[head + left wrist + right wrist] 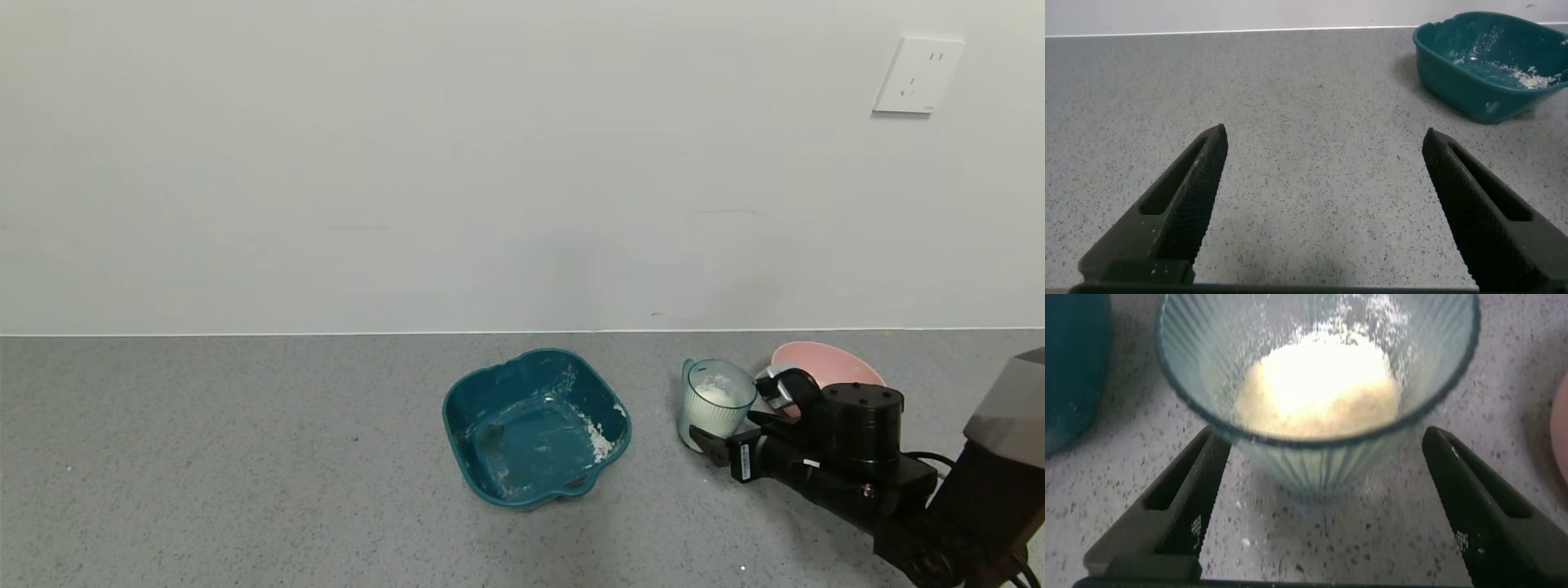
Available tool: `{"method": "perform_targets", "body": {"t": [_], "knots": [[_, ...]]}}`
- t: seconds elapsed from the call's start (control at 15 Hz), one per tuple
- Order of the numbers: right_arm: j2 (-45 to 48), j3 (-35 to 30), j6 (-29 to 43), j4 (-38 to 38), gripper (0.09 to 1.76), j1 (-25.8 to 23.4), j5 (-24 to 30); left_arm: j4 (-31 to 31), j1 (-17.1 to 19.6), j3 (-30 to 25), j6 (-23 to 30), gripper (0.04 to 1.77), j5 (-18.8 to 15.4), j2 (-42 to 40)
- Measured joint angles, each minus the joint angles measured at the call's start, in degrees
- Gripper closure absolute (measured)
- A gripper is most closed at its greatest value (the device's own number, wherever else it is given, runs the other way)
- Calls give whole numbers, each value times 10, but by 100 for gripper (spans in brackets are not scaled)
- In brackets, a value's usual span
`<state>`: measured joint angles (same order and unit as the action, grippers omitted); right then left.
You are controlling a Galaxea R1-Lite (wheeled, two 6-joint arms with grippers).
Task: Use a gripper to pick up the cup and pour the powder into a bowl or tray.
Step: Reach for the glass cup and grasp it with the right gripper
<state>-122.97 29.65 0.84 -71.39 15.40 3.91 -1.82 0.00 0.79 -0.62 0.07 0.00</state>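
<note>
The ribbed pale blue-green cup (717,406) stands upright on the grey counter, with white powder (717,392) heaped inside. My right gripper (739,415) is open, low at the cup's near right side, one finger on each side of it. In the right wrist view the cup (1323,461) and its powder (1319,388) sit just beyond the gripper (1324,434), with gaps to both fingers. The pink bowl (824,363) is behind the right gripper, partly hidden by it. My left gripper (1324,143) is open and empty over bare counter, out of the head view.
The dark teal square tray (535,425) with powder smears sits left of the cup; it also shows in the left wrist view (1486,61) and the right wrist view (1069,367). A white wall with a socket (918,75) backs the counter.
</note>
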Motion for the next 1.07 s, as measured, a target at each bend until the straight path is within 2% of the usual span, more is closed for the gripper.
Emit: {"method": "perform_targets", "body": {"t": [0.33, 1.07], "knots": [[-27, 41, -1, 0, 15, 0, 0, 0, 0, 0, 0, 9, 0, 0], [-48, 70, -2, 0, 15, -2, 1, 0, 0, 0, 0, 9, 0, 0]]}}
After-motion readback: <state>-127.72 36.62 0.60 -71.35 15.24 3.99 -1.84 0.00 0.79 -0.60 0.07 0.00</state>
